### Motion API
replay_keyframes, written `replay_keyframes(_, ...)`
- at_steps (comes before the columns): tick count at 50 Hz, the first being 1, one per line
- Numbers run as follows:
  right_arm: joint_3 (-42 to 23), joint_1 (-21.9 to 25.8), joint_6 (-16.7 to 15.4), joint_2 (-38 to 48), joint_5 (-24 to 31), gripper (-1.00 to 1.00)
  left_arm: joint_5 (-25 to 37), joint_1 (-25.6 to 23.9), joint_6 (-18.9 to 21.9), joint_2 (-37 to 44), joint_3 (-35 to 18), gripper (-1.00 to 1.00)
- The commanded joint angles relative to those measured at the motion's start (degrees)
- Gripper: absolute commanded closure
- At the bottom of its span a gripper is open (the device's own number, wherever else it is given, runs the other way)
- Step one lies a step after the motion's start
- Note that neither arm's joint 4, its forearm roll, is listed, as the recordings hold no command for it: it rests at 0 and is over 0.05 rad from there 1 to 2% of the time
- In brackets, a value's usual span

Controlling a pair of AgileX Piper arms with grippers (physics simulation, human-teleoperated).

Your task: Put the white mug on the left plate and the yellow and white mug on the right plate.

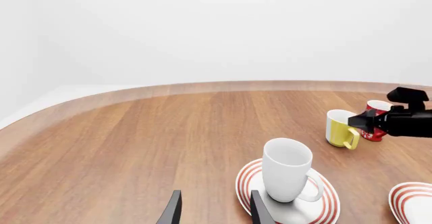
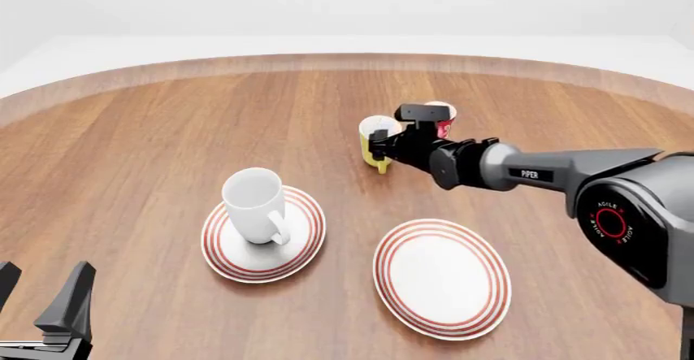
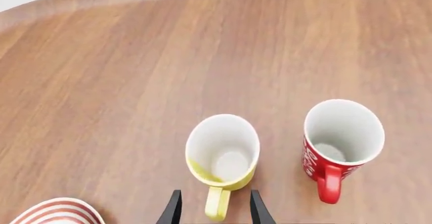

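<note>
We see a broad wooden table [image 2: 141, 132] with a curved far edge, its grain running away from us, set against plain white walls and a pale floor.

Our right arm [image 2: 564, 169] reaches far forward over the table; our left one sits low at the near left corner.

Two round white plates with thin red rings lie side by side near us. The left plate [image 2: 223, 250] carries the white mug [image 2: 255, 206], the tallest of the three, upright, plain, its loop handle turned toward the near right. The right plate [image 2: 443, 277] lies bare.

Farther back stands the yellow mug [image 3: 223, 153], small, upright, white inside, its yellow handle pointing at our right gripper [image 3: 213, 209]. Those fingers are spread apart on either side of the handle, not clamped on it. Just beside it stands a red mug [image 3: 341, 143] with white markings.

Our left gripper [image 1: 214, 211] is parted too, holding nothing, near the left plate's edge.
</note>
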Motion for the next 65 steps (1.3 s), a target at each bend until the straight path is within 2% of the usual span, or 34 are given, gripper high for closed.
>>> replay_keyframes(1,-1.00,0.24,0.92,0.88,1.40,-1.00,0.00,0.00,0.00,0.00,0.00,-1.00)
replay_keyframes(49,-4.80,0.39,2.24,3.58,6.70,-1.00,0.00,0.00,0.00,0.00,0.00,-1.00)
replay_keyframes(65,-6.46,1.31,3.75,5.07,8.58,-1.00,0.00,0.00,0.00,0.00,0.00,-1.00)
